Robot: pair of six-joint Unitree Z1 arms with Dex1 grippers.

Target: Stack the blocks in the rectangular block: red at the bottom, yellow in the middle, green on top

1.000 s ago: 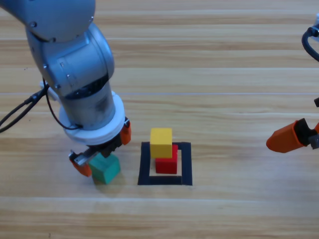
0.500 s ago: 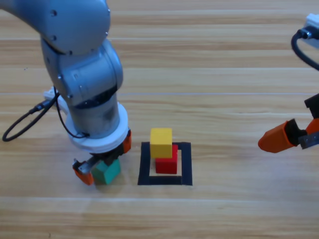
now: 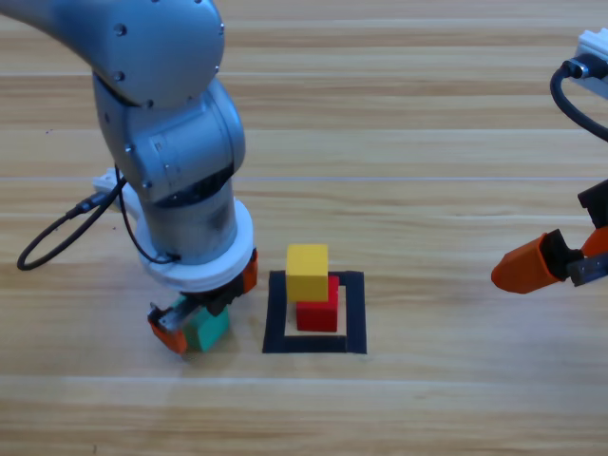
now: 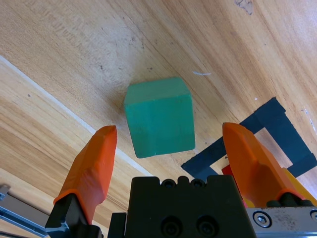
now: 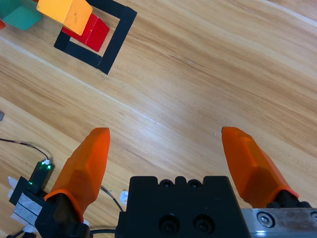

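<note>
i've got the left gripper (image 4: pixel 166 144) spread wide around the green cube (image 4: pixel 159 117), lower left of the tape square (image 3: pixel 355 313); next i clamp, then lift onto the yellow cube (image 3: pixel 308 272). right gripper (image 5: pixel 171 151) waits, spread wide.

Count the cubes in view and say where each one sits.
3. Red cube inside the tape square, yellow cube on it, green cube on the table between the left gripper's open jaws.
</note>
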